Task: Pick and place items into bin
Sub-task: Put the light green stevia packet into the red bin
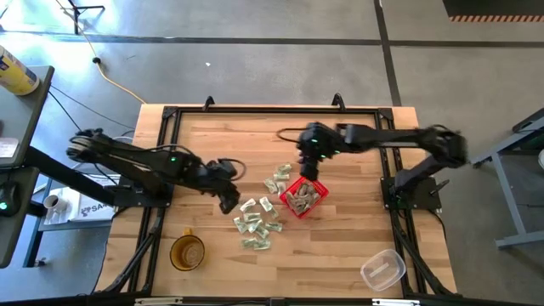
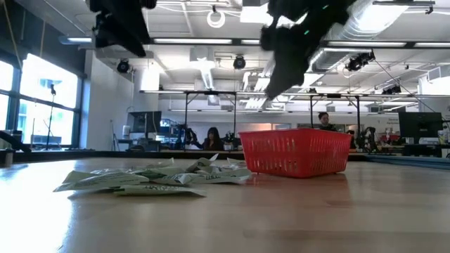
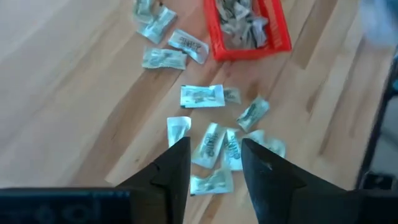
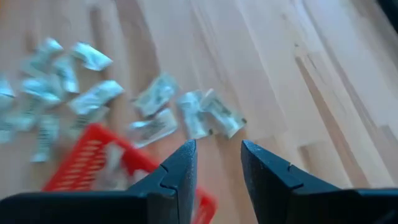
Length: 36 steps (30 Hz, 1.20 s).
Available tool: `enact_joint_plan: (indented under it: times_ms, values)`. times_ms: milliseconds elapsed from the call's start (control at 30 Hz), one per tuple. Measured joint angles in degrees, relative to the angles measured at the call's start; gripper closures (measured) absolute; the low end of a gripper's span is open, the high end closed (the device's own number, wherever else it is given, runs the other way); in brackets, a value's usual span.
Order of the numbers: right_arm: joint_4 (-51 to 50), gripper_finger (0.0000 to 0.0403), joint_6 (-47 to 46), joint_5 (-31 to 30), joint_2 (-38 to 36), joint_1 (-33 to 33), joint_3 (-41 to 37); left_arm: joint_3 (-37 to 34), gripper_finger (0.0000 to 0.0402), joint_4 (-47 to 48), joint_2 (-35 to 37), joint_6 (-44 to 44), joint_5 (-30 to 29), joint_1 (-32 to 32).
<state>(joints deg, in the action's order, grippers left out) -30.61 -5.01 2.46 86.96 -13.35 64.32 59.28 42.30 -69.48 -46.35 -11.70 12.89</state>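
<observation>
From above, the job was partway through. The bin [image 1: 303, 198] sat near the middle of the tabletop with a layer of packets already inside, while plenty more packets [image 1: 257, 224] lay loose on the wood: a cluster on the bin's left side running toward the front edge, and a few [image 1: 278, 180] just behind the bin's left corner. An amber cup [image 1: 187, 252] stood toward the front-left corner and a clear container [image 1: 382, 269] toward the front-right, both well apart from the action. The left gripper [image 1: 228, 201] hung near the left end of the loose cluster; the right gripper [image 1: 311, 172] hovered at the bin's back edge.

Down at table level, the bin [image 2: 295, 151] stood on the wood with the packets [image 2: 151, 178] spread flat beside it, and both arms were up off the surface.

Through the left wrist, the left gripper [image 3: 214, 163] had its fingers parted by a moderate gap, nothing between them, aimed down at the packets [image 3: 210, 144] below; the bin [image 3: 247, 30] lay beyond. My read: the gripper was drawing back.

Through the right wrist, the right gripper [image 4: 217, 163] was likewise part open but most likely holding a packet, above the bin's [image 4: 96, 158] edge, with loose packets [image 4: 186, 112] further on. That looked like a drop about to be made, though I couldn't confirm it.
</observation>
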Motion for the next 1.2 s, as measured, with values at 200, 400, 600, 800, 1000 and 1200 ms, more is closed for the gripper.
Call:
enact_joint_plan:
  times_ms: [200, 400, 600, 800, 1000, 1200]
  values:
    - [-2.16, 0.0284, 5.47, -0.39, 13.95, -1.69, 9.53, -8.08, 0.0229, -5.35, 7.17, -6.59, 0.0, -0.01]
    - [-11.76, 0.0237, 10.75, -0.94, 23.41, -2.18, 17.39, -8.55, 0.0229, -5.9, 8.18, -4.46, 0.07, 1.93]
    - [-12.8, 0.0168, 17.18, -5.3, 28.63, -1.6, 20.51, -8.54, 0.0229, -5.42, 8.16, -2.91, -2.33, 2.9]
    - [-12.43, 0.0147, 21.92, -5.53, 30.71, -1.63, 20.78, -8.54, 0.0229, -0.07, 8.14, -1.93, -4.4, 2.9]
    - [-10.99, 0.0171, 24.9, -2.88, 32.29, -1.61, 20.78, -8.54, 0.0229, 1.96, 8.14, -1.9, -5.88, 2.88]
    - [-10.8, 0.0224, 26.14, -2.12, 33.82, -1.41, 20.79, -8.54, 0.0229, 3.32, 8.14, -1.93, -7.74, 2.88]
